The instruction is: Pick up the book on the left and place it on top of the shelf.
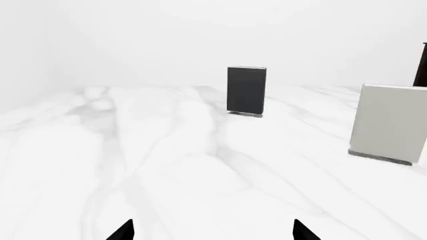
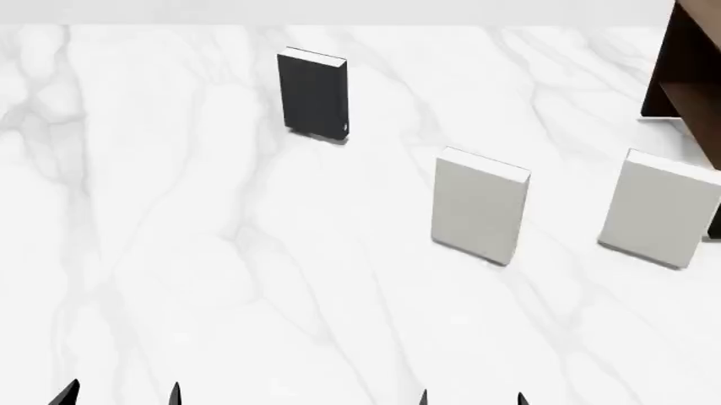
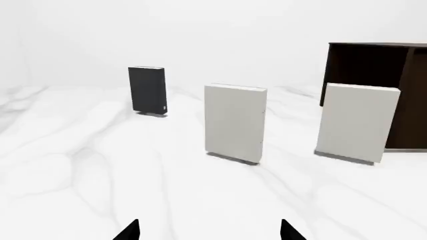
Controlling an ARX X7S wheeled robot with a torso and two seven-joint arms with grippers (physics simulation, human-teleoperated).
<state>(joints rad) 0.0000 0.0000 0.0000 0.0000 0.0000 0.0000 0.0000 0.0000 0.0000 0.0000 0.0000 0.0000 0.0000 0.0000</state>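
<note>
Clearly nothing is in hand yet: the black book (image 2: 313,93) stands upright on the marble tabletop (image 2: 203,253), long axis vertical, far back and toward the left, well apart from both grippers. From the left gripper (image 2: 118,394) it lies ahead and a little to the right. The right gripper (image 2: 471,396) sits farther off, with the nearer white book (image 2: 480,207) roughly in its line. So the left arm looks the better placed. Both pairs of jaws are spread apart and hold nothing; only their black tips show. The second white book (image 2: 661,209) stands by the dark shelf (image 2: 683,67), which is cut off at the edge, its top partly in sight.
</note>
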